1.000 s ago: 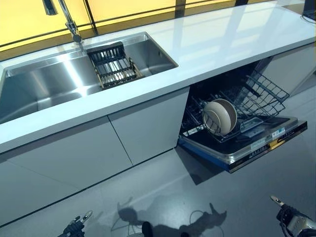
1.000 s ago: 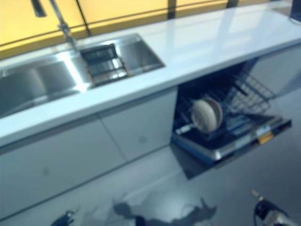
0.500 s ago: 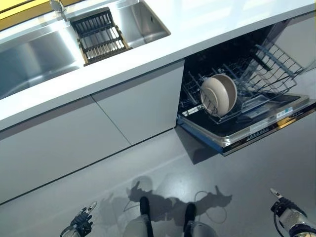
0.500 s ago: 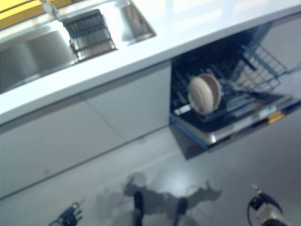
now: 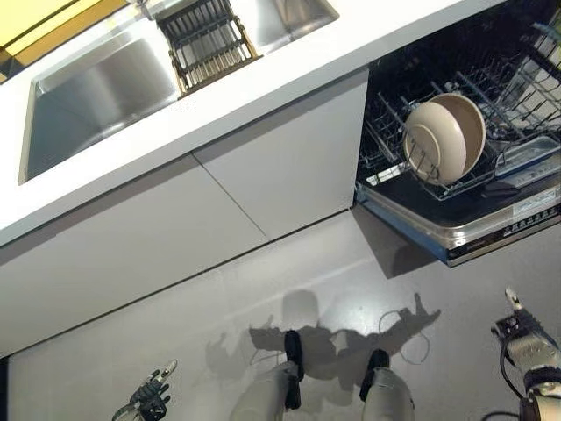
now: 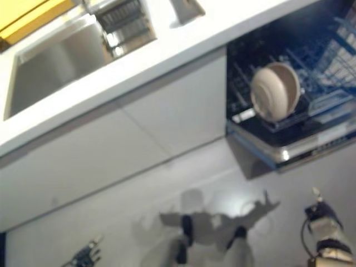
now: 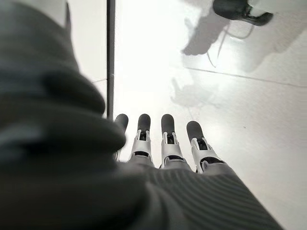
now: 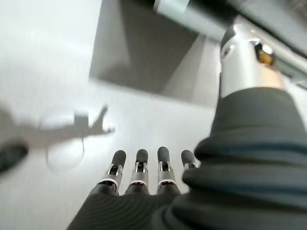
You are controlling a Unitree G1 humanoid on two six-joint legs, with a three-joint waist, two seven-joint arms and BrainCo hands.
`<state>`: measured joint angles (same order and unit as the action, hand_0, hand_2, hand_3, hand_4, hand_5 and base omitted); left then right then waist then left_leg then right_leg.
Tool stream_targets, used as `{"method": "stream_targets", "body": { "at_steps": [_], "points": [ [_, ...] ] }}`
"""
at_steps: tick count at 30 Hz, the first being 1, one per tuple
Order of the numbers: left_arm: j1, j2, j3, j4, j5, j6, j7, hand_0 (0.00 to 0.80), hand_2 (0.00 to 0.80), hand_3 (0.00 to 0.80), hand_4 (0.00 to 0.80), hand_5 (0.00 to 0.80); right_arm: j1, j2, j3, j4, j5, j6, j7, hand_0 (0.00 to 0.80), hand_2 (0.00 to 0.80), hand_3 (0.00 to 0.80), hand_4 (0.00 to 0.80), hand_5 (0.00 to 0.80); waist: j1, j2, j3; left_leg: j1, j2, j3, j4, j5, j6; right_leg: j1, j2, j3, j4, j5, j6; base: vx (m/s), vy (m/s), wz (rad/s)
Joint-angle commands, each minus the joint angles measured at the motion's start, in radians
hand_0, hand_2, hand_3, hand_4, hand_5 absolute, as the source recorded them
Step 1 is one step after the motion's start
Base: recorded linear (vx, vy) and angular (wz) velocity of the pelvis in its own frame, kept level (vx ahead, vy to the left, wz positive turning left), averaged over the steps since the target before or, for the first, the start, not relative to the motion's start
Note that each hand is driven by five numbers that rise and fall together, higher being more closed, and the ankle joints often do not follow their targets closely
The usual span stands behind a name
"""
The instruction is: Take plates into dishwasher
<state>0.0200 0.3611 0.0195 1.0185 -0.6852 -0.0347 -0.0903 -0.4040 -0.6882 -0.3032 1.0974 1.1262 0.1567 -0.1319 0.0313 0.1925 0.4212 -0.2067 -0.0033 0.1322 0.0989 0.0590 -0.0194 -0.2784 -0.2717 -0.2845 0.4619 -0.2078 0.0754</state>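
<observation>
Both plates [image 5: 444, 138] are already standing on edge in the dishwasher's lower rack [image 5: 491, 167] on the right, faces turned toward the left, rims up. The left robot hand [image 7: 165, 143] and right robot hand [image 8: 144, 175] hang empty over the floor, fingers relaxed. I'd check the sink [image 5: 101, 92] for more plates before moving in.

The camera has tilted down and I've moved nearer the dishwasher; plates [image 5: 443, 137] unmoved.

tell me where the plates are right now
In the left eye view the beige plates stand on edge in the lower rack of the open dishwasher, at the right, under the white counter.
</observation>
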Motion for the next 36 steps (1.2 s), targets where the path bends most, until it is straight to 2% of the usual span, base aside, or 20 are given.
{"method": "stream_targets", "body": {
  "at_steps": [1, 7, 16, 28, 36],
  "points": [
    [0.049, -0.016, -0.031, -0.009, -0.023, -0.027, -0.003, 0.000, 0.000, 0.000, 0.000, 0.000, -0.074, -0.075, -0.015, -0.023, 0.166, -0.023, 0.077, 0.000, 0.000, 0.000, 0.000, 0.000, 0.033, 0.005, 0.015, -0.033, 0.016, -0.006, 0.177, -0.146, 0.028, 0.021, 0.025, -0.023, 0.037, -0.055, -0.110, -0.044, 0.036, 0.12],
    [0.067, -0.037, -0.048, -0.017, -0.045, -0.030, 0.012, 0.000, 0.000, 0.000, 0.000, 0.000, -0.212, -0.126, -0.011, 0.010, 0.226, -0.009, 0.125, 0.000, 0.000, 0.000, 0.000, 0.000, 0.061, 0.032, 0.006, -0.032, -0.003, -0.022, 0.198, -0.144, 0.028, 0.025, 0.006, -0.037, 0.090, -0.080, -0.122, -0.014, 0.051, 0.09],
    [0.116, -0.035, -0.055, -0.036, -0.052, -0.022, 0.016, 0.000, 0.000, 0.000, 0.000, 0.000, -0.414, -0.185, 0.057, -0.038, 0.268, -0.001, 0.108, 0.000, 0.000, 0.000, 0.000, 0.000, 0.105, 0.049, -0.003, -0.016, -0.016, -0.036, 0.199, -0.136, 0.021, 0.057, -0.018, -0.073, 0.122, -0.100, -0.125, 0.010, 0.014, 0.13],
    [0.153, -0.004, -0.055, -0.069, -0.030, -0.014, -0.012, 0.000, 0.000, 0.000, 0.000, 0.000, -0.650, -0.234, 0.175, -0.063, 0.290, -0.048, 0.089, 0.000, 0.000, 0.000, 0.000, 0.000, 0.145, 0.043, -0.015, 0.005, -0.014, -0.060, 0.171, -0.118, 0.016, 0.100, -0.003, -0.097, 0.087, -0.089, -0.121, 0.021, -0.005, 0.02],
    [0.163, 0.022, -0.037, -0.079, -0.020, -0.013, -0.007, 0.000, 0.000, 0.000, 0.000, 0.000, -0.724, -0.265, 0.222, -0.069, 0.296, -0.079, 0.085, 0.000, 0.000, 0.000, 0.000, 0.000, 0.161, 0.031, -0.016, 0.002, -0.011, -0.073, 0.168, -0.117, 0.010, 0.117, 0.008, -0.109, 0.071, -0.085, -0.118, 0.013, -0.030, 0.04]
  ]
}}
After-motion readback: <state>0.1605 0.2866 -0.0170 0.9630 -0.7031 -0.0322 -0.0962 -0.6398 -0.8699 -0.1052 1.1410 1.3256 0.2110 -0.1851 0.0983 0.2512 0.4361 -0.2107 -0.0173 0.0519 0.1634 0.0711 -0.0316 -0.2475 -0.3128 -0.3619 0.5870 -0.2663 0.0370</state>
